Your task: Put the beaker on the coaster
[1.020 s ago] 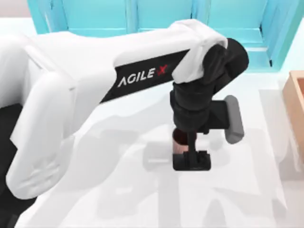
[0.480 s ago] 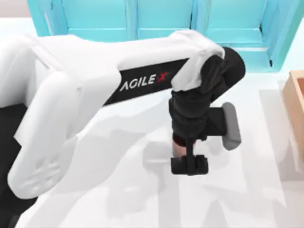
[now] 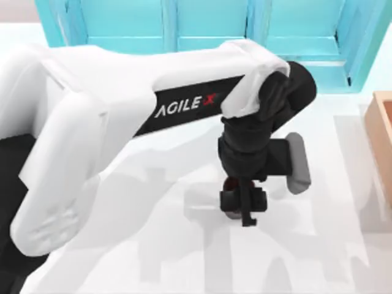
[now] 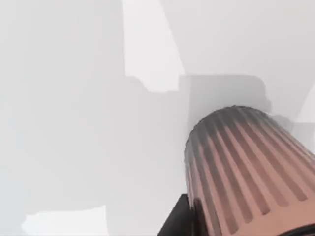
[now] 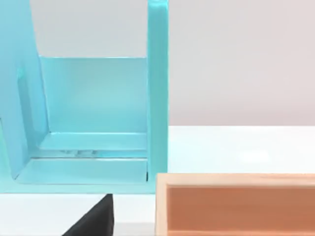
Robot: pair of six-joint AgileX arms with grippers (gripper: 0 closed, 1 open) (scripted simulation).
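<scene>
Beaker (image 4: 246, 167) sits right under my left hand (image 3: 243, 205) near the middle of the desk (image 3: 153, 245); I cannot tell if the hand grips it.

1 beaker (image 4: 246, 167), 1 wooden box (image 5: 236, 204), 1 turquoise shelf unit (image 5: 93, 118), 1 white table (image 3: 184, 257)

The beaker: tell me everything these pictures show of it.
The beaker is a reddish-brown, tapered cup with ribbed sides, its surface looking matte. The left wrist view shows it close against the white table, with a dark finger beside it. From above it sits mid-table, mostly covered by the left gripper.
</scene>
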